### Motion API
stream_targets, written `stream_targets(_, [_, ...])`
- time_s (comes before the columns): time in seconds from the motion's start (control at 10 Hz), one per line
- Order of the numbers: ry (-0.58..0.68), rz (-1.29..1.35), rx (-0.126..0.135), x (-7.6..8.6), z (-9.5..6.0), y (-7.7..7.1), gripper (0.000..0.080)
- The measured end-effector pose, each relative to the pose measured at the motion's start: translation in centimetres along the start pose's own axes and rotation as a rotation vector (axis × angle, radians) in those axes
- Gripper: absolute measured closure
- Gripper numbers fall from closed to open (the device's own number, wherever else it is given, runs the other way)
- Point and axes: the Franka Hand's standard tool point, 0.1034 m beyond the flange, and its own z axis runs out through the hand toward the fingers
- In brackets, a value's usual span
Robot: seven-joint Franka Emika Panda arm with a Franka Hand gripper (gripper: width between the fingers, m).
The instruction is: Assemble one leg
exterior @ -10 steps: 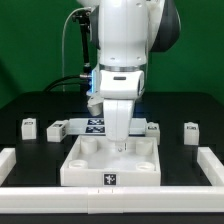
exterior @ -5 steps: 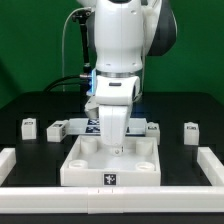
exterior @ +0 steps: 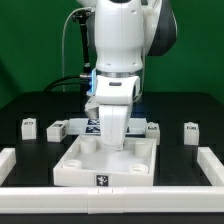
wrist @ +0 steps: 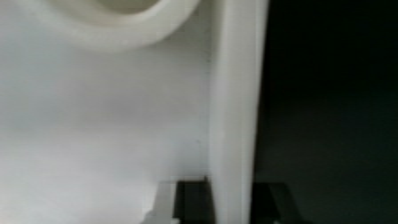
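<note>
My gripper [exterior: 115, 147] is down on the large white square panel [exterior: 85, 165], near its far edge. In the wrist view the panel's raised rim [wrist: 231, 100] runs between my two dark fingertips [wrist: 192, 202], and the gripper [wrist: 231, 202] is shut on that rim. A round corner socket [wrist: 125, 10] shows beside it. Small white tagged legs stand apart on the black table: two at the exterior view's left [exterior: 29, 127] [exterior: 57, 129], one behind the panel's far right corner and one at the right [exterior: 190, 131]. None is in my grip.
The marker board [exterior: 92, 125] lies behind the panel, partly hidden by the arm. Low white fence rails run along the exterior view's left [exterior: 14, 160] and right [exterior: 211, 166] front corners. A black cable hangs behind the arm.
The panel has slid slightly toward the exterior view's left with the gripper on its rim. The legs have not moved.
</note>
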Motion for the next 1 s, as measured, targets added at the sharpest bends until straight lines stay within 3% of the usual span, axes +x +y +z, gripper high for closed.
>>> stream_targets(0.6, [-0.002,-0.01,0.0,0.2,0.0,0.1,0.074])
stream_targets(1.0, [0.006,-0.065,-0.006,2.2,-0.1,0.6,0.0739])
